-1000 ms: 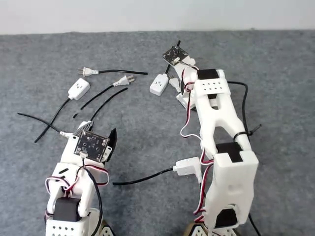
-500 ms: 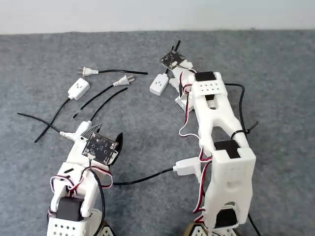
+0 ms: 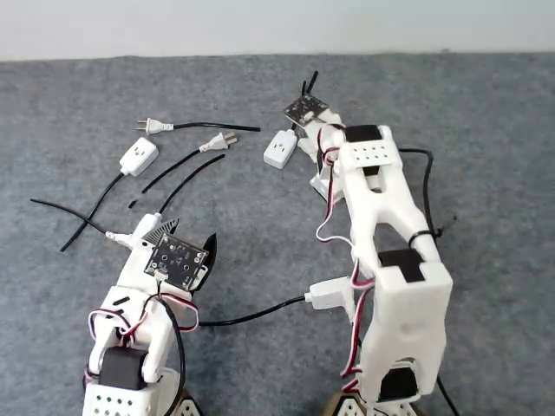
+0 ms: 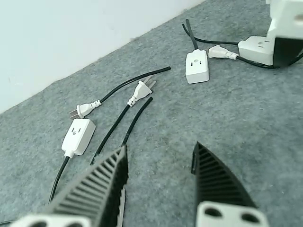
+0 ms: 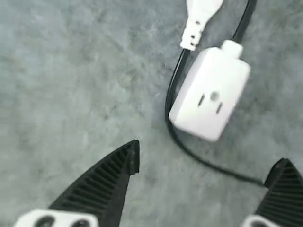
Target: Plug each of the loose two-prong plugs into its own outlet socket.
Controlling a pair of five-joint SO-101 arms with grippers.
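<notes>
Left claw (image 4: 160,147): released, its 2 fingers spread with bare carpet between them; it sits at 8 o'clock in the high view
Right claw (image 5: 208,156): released and spread wide, hanging over socket 3 at about 12 o'clock
Surface: grey carpet (image 3: 486,130) across the whole table
Room: plain white wall (image 3: 260,26) along the far edge, at 12 o'clock
Socket 1 (image 3: 139,156): white block at 10 o'clock, slots facing up, its black cord (image 3: 95,204) trailing toward 8 o'clock
Socket 2 (image 3: 279,148): white, near 12 o'clock, slots facing up, well apart from socket 1
Socket 3 (image 5: 210,94): white, slots facing up, lying ahead of the right claw's fingertips
Plug 1 (image 3: 154,126): loose on the carpet at 11 o'clock, near socket 1, prongs toward 9 o'clock
Plug 2 (image 3: 217,141): loose between socket 1 and socket 2, prongs toward 2 o'clock
Plug 3 (image 5: 199,19): loose just beside socket 3, its cable curving along that block's side
</notes>
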